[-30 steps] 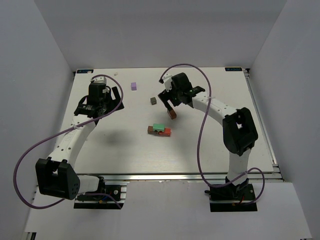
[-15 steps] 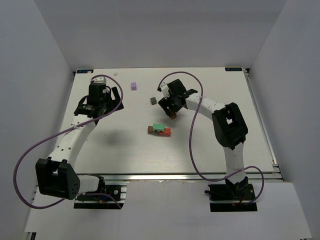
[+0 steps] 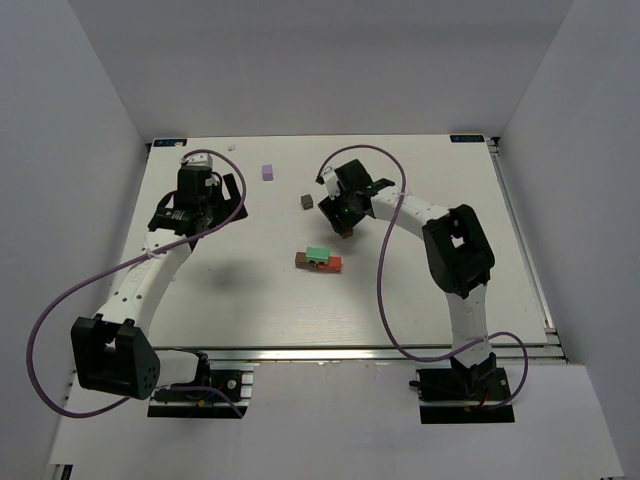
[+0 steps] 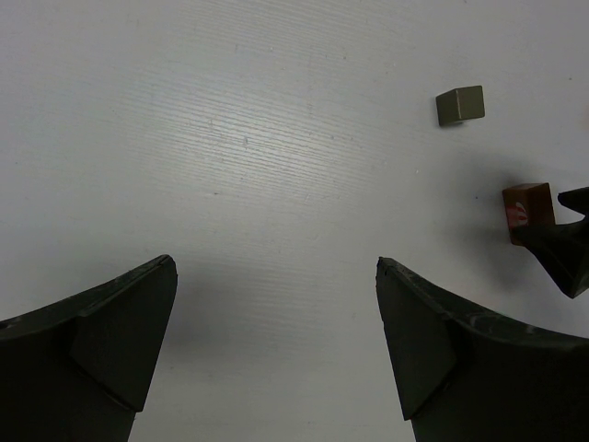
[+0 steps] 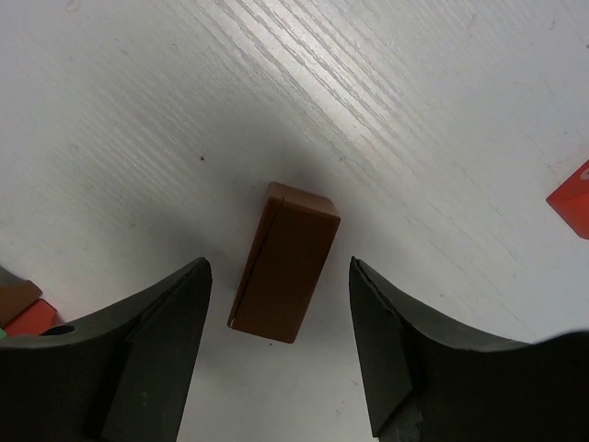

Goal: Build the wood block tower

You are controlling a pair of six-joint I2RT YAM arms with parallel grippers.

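The white counter (image 3: 420, 290) fills the middle of the top view, with grey walls around it; the left arm (image 3: 150, 275) reaches up the left side of the frame, and the right arm (image 3: 455, 250) bends from the lower right toward the upper middle. The left gripper (image 4: 276, 272) hangs above bare counter in the upper left, its jaws spread wide with nothing between them. The right gripper (image 3: 342, 220) points down just above the centre, jaws parted and straddling a brown bar (image 5: 284, 262); in the right wrist view the bar lies on the counter with a sliver of counter showing on each side, so neither jaw touches it. The tower (image 3: 319, 261) sits at the centre of the top view, just below the right gripper: a brown piece and a red piece end to end with a green piece on top. A dark grey cube (image 3: 306, 201) lies just left of the right gripper; a lilac cube (image 3: 267, 172) lies farther toward the upper left, well apart from the tower.
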